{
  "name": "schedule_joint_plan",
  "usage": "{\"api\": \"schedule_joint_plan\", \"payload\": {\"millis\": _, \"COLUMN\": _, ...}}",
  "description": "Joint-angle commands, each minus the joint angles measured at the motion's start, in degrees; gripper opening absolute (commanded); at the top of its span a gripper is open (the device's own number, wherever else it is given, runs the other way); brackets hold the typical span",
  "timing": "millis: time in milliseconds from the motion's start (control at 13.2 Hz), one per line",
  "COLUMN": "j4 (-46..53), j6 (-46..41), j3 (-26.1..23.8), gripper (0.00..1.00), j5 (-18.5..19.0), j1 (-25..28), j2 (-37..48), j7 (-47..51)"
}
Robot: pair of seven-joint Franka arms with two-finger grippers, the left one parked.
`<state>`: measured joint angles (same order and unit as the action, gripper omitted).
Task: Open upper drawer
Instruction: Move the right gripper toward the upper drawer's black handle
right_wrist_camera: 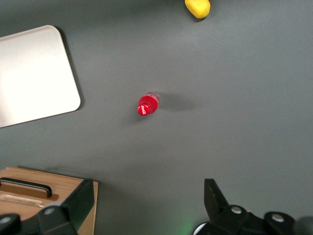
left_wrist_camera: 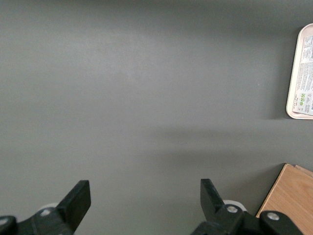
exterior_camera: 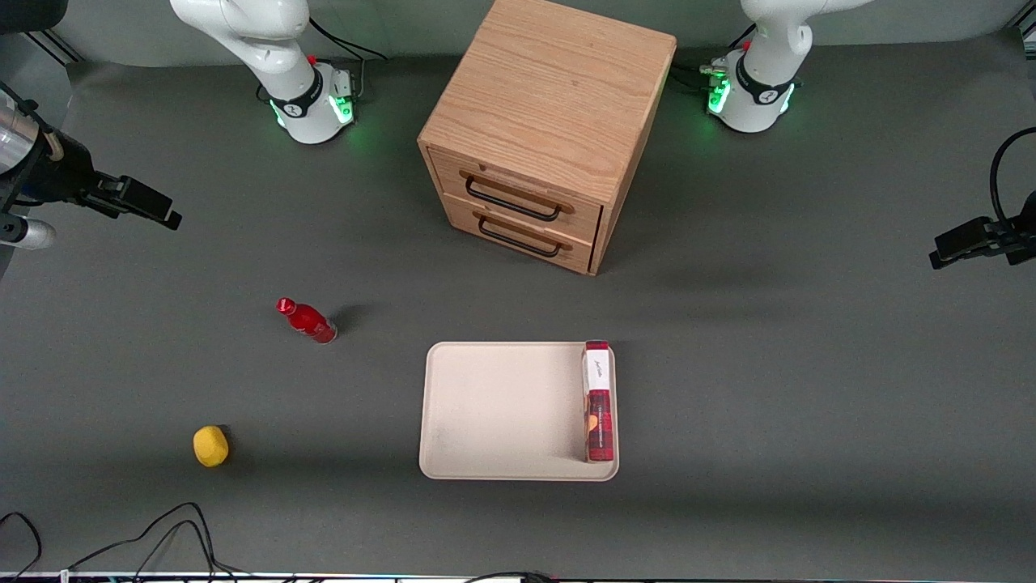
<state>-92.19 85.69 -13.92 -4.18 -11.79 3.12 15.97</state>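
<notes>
The oak cabinet point(exterior_camera: 550, 97) stands at the middle of the table, farther from the front camera than the tray. Its upper drawer point(exterior_camera: 518, 188) is shut flush, with a thin black wire handle point(exterior_camera: 511, 199) across its front; the lower drawer point(exterior_camera: 518, 235) sits just below it. My gripper point(exterior_camera: 137, 201) hangs high over the working arm's end of the table, well away from the cabinet. It is open and holds nothing point(right_wrist_camera: 146, 196). One corner of the cabinet point(right_wrist_camera: 63, 188) shows in the right wrist view.
A red bottle point(exterior_camera: 307, 321) point(right_wrist_camera: 147, 105) stands on the table between the gripper and the tray. A yellow lemon point(exterior_camera: 210, 445) point(right_wrist_camera: 197, 7) rests nearer the front camera. The beige tray point(exterior_camera: 486, 405) point(right_wrist_camera: 34, 73) holds a red box point(exterior_camera: 598, 405) on edge. Cables point(exterior_camera: 162, 526) run along the front edge.
</notes>
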Motion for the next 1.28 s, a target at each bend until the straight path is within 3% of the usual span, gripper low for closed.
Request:
{"api": "schedule_joint_plan", "payload": {"millis": 0, "j4": -0.5, "j6": -1.0, "j3": -0.1, "gripper": 1.0, "j5": 1.1, "j1": -0.1, "j2": 1.1, "j7": -4.3}}
{"api": "schedule_joint_plan", "payload": {"millis": 453, "j4": 0.6, "j6": -2.2, "j3": -0.8, "gripper": 1.0, "j5": 0.8, "j1": 0.5, "j2": 1.1, "j7": -12.8}}
{"api": "schedule_joint_plan", "payload": {"millis": 679, "j4": 3.0, "j6": -1.9, "j3": -5.8, "gripper": 1.0, "j5": -0.4, "j1": 0.5, "j2": 0.1, "j7": -12.7}}
{"api": "schedule_joint_plan", "payload": {"millis": 906, "j4": 4.6, "j6": 1.7, "j3": -14.4, "gripper": 1.0, "j5": -1.4, "j1": 0.5, "j2": -2.4, "j7": -13.2}}
{"api": "schedule_joint_plan", "payload": {"millis": 1208, "j4": 4.7, "j6": 7.4, "j3": -21.8, "gripper": 1.0, "j5": -1.4, "j1": 0.6, "j2": -7.2, "j7": -19.6}}
